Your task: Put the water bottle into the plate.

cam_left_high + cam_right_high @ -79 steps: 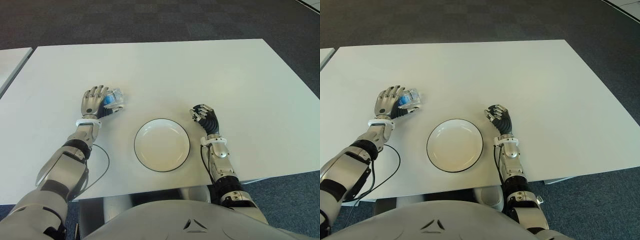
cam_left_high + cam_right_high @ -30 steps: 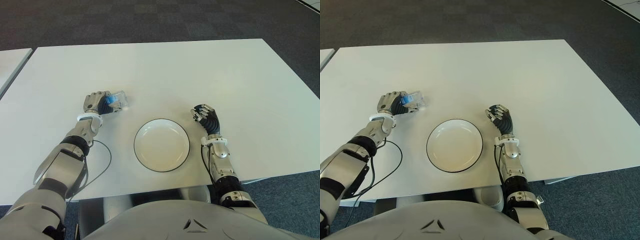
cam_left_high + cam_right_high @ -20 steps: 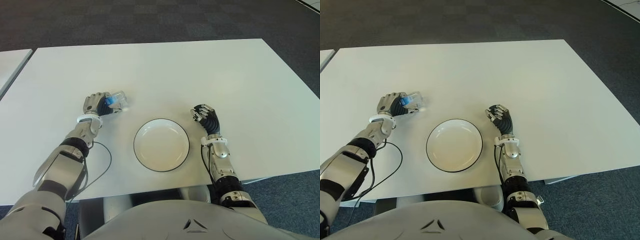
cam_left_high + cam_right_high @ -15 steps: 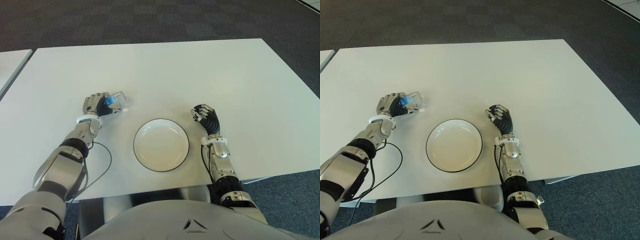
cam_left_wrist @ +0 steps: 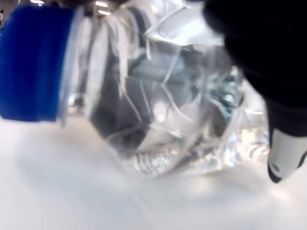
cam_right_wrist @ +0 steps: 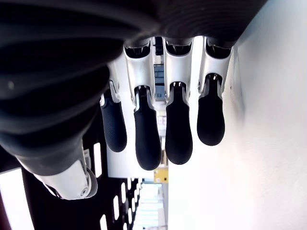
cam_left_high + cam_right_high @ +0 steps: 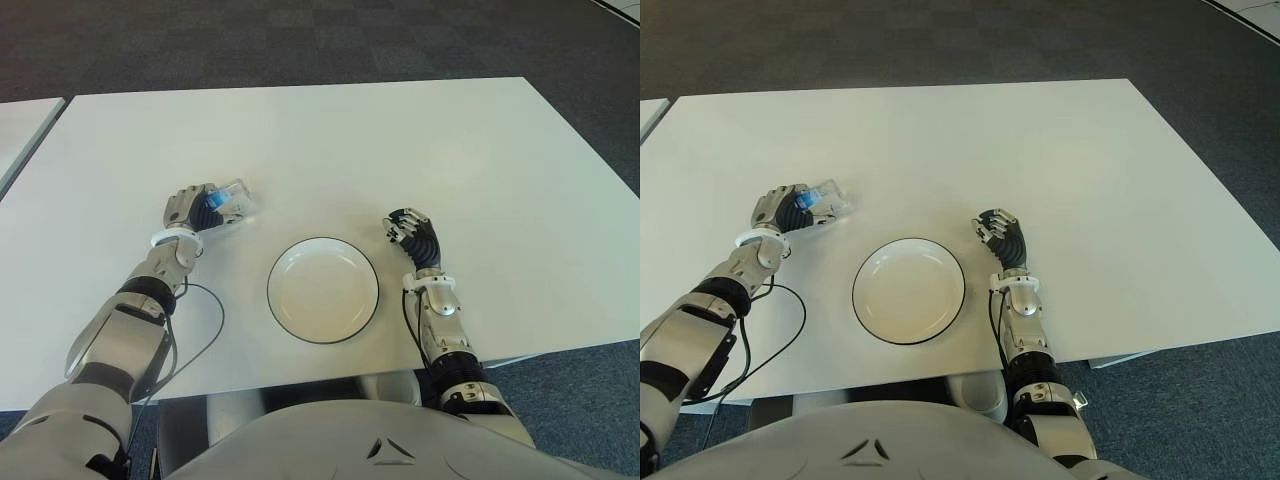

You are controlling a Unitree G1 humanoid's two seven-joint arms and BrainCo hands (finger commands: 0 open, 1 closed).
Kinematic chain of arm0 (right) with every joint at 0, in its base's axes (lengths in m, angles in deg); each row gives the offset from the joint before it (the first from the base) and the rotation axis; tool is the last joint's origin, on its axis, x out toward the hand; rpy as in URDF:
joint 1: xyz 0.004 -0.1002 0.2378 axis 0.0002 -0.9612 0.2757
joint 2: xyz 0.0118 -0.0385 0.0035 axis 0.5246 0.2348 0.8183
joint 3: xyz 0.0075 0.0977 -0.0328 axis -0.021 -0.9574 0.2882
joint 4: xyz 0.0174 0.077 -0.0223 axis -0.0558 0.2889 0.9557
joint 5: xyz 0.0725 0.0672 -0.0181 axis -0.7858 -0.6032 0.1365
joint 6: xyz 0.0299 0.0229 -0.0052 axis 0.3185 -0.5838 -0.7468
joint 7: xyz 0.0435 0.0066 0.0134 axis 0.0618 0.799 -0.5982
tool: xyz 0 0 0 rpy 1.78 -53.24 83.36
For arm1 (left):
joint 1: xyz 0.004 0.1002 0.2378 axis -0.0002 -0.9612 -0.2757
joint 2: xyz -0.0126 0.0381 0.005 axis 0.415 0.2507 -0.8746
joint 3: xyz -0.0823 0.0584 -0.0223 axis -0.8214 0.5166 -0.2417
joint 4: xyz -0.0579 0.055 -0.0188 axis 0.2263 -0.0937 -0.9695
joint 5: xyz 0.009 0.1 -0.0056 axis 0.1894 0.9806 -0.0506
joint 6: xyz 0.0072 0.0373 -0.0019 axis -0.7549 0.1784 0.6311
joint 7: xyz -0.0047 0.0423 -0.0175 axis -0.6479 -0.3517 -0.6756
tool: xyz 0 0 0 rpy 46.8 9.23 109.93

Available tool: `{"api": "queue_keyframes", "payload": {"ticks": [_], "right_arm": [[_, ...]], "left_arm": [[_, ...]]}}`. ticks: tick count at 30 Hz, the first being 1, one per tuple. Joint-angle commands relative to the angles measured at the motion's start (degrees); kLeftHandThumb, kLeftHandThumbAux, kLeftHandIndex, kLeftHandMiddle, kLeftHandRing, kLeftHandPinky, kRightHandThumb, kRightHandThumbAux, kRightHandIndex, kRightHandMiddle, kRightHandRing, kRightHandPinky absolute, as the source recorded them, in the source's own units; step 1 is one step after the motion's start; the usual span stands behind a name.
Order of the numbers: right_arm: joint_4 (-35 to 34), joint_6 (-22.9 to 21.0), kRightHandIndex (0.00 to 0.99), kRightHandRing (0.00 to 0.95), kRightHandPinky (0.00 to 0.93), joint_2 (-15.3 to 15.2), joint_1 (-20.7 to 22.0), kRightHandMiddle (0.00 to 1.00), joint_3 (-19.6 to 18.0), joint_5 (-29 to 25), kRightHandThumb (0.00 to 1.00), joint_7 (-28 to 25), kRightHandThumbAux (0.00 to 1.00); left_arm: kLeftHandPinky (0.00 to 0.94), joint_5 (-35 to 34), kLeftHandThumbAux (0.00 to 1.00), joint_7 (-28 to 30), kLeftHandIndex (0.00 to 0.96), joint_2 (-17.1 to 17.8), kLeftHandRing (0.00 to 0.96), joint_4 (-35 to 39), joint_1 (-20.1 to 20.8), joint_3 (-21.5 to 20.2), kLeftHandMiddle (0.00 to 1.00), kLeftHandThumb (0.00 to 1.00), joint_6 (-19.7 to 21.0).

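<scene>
We see a small clear plastic water bottle with a blue cap [image 7: 231,201] held in our left robot hand [image 7: 192,209], toward the left edge of the white rectangular worktop [image 7: 400,150]. The bottle is transparent and crinkled, its wall full of creases and bright glints in the left wrist view [image 5: 163,96], with water showing inside and the blue screw cap [image 5: 36,62] closing one end. It lies tipped over rather than upright, its long axis running roughly along the worktop's width: the cap end sits inside our curled fingers and the clear base end points away from the left edge, toward the middle of the worktop. Our left fingers [image 7: 780,208] are wrapped round the cap end, gripping the bottle; a dark fingertip [image 5: 283,143] presses against the plastic. Whether the bottle's underside touches the worktop we cannot tell.

The round white plate with a thin dark rim [image 7: 323,290] sits near the front edge, about midway along it, empty, and apart from the bottle. Our right robot hand [image 7: 411,236] shows just beside the plate, on the side toward the right edge, its fingers [image 6: 177,124] curled loosely and holding nothing.
</scene>
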Motion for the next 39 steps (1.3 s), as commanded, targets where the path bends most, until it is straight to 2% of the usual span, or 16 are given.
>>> {"api": "queue_keyframes", "payload": {"ticks": [1,8,26,30,34,39], "right_arm": [[0.75,-1.43,0.434,0.604,0.626,0.32,-1.02,0.589,-0.08,-0.21,0.707,0.37,0.727],[1.03,-1.18,0.434,0.604,0.625,0.33,-0.92,0.590,0.01,0.20,0.707,1.14,0.727],[0.54,-1.17,0.433,0.597,0.612,0.64,-1.14,0.585,0.45,0.46,0.707,1.73,0.728],[0.14,-1.54,0.433,0.595,0.605,0.64,-1.32,0.586,0.65,0.60,0.707,1.76,0.728],[-0.29,-2.39,0.433,0.592,0.604,0.57,-1.44,0.588,0.92,1.17,0.706,2.31,0.729],[-0.60,-2.88,0.432,0.593,0.600,0.51,-1.50,0.591,1.02,1.48,0.706,2.60,0.729]], "left_arm": [[0.825,-0.21,0.669,3.12,0.396,-1.80,0.857,-1.52,-3.98,0.46,0.540,0.852,0.26],[0.830,-0.60,0.669,2.14,0.396,-1.05,0.862,1.47,-4.32,0.07,0.540,0.853,-0.41],[0.786,-0.59,0.670,4.37,0.394,2.87,0.853,22.40,-9.62,-3.01,0.533,0.851,1.51],[0.775,-0.77,0.671,5.88,0.393,3.52,0.849,28.78,-10.31,-4.26,0.531,0.851,2.31],[0.764,-1.35,0.671,7.46,0.393,3.82,0.848,38.10,-12.64,-6.20,0.529,0.850,2.97],[0.754,-1.89,0.671,9.44,0.393,3.60,0.847,46.03,-15.14,-8.41,0.527,0.851,3.51]]}}
